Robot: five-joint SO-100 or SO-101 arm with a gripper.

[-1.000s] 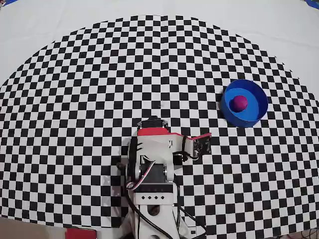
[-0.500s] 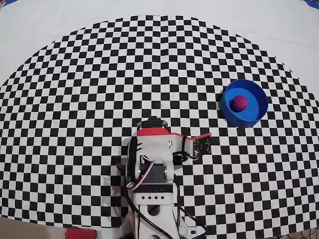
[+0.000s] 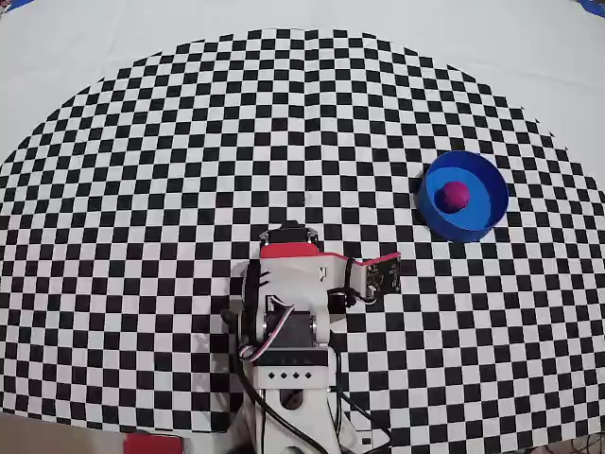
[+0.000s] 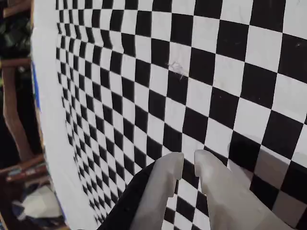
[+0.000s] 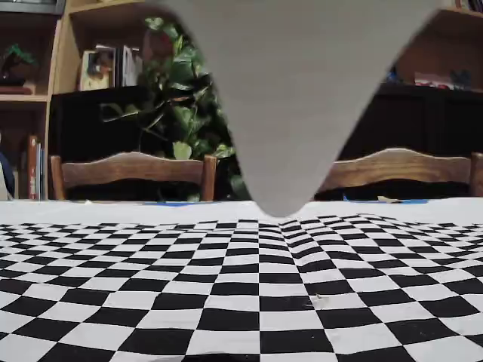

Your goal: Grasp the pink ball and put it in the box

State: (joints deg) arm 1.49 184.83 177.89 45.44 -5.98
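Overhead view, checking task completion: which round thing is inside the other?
The pink ball sits inside the blue box; it is smaller and magenta.

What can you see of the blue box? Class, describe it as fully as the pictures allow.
The box is a round, bright blue tub with a low wall and flat bottom, plastic by its look. It sits upright on the checkered cloth, at the right in the overhead view. The pink ball lies inside on its floor. Nothing else touches it.

Pink ball [image 3: 456, 195], magenta. Box [image 3: 487, 213], bright blue. Worktop [image 3: 142, 189] in black-and-white checker with a plain white margin; arm [image 3: 293, 284] white with a red top, jaws pale grey-white.
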